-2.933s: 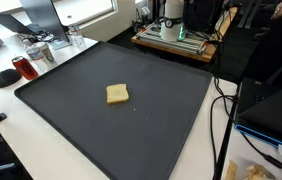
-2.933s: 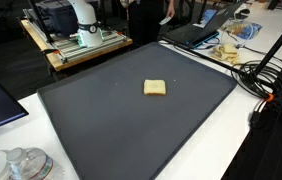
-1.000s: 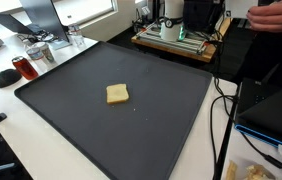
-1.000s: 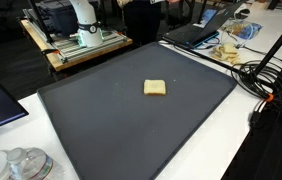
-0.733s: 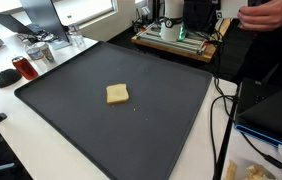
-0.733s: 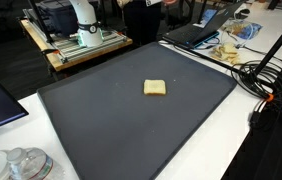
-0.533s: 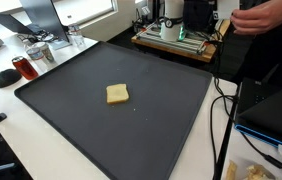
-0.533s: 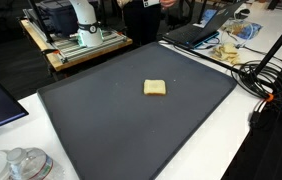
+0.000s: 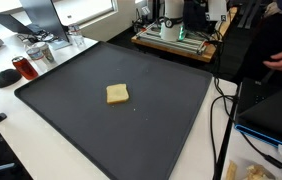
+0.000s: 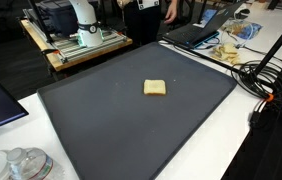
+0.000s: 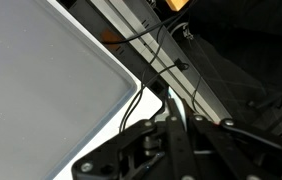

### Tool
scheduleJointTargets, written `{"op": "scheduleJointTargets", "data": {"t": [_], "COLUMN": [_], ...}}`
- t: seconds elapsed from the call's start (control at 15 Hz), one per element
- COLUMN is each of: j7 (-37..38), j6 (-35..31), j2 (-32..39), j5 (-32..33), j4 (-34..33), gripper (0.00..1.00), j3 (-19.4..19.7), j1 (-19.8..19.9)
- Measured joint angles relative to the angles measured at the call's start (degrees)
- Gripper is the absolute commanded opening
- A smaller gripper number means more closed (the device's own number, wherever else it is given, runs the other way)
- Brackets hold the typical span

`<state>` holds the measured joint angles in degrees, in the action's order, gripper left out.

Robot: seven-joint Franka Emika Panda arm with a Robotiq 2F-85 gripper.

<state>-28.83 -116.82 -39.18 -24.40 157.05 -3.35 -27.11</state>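
Fingers [image 11: 169, 130] — nearly shut; arm [image 10: 81, 18] folded, well apart from toast [image 10: 155, 88].

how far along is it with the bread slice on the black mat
Done: nothing yet; the bread slice lies flat near the middle of the black mat, alone in both exterior views. In hand: nothing; the gripper shows in the wrist view, above a white tabletop and cables, no slice near it. Left: likely the whole approach.
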Motion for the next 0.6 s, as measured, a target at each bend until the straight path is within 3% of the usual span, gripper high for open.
{"op": "scheduleJointTargets", "data": {"t": [0.6], "j7": [20.05], "j6": [0.50], "j2": [4.31], "j5": [4.21], "j4": [-8.29], "gripper": [0.01], "j3": [-1.62], "j1": [11.12]}}
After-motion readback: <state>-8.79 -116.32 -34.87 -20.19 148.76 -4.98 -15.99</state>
